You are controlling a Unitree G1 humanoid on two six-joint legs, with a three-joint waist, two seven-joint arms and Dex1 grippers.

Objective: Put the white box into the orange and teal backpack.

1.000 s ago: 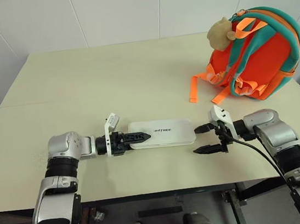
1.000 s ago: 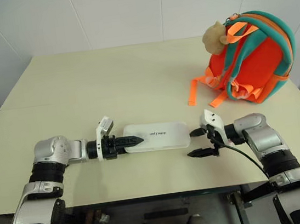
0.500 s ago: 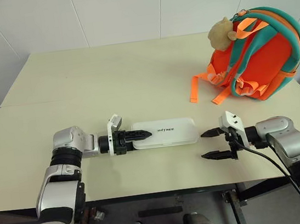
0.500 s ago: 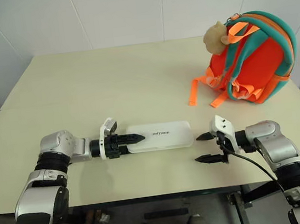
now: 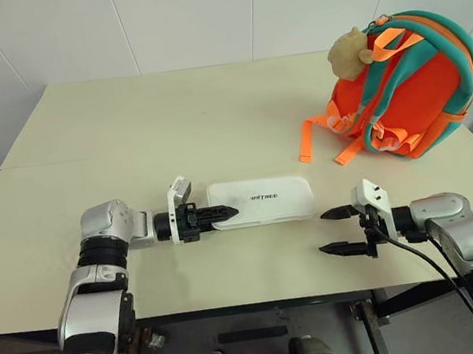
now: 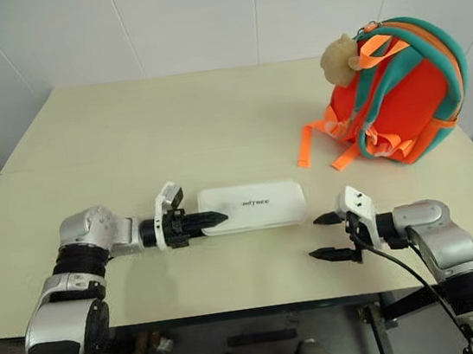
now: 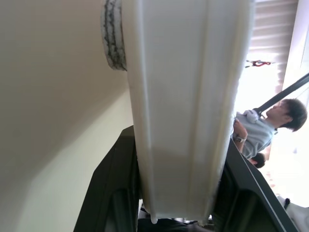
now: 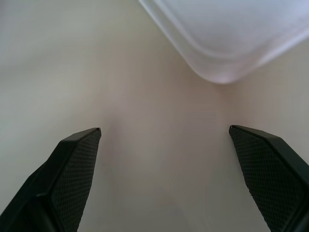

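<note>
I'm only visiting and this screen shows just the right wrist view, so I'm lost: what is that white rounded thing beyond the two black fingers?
Observer: That is one end of the white box. The left gripper clasps its other end.
Operator: Where is it meant to go?
Observer: Into the orange and teal backpack, which stands at the far right corner of the table, well apart from the box.

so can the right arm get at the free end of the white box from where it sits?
Probably yes. The right gripper has its jaws wide open, pointing toward the near end of the white box, with bare table between them. The left gripper holds the opposite end.
</note>
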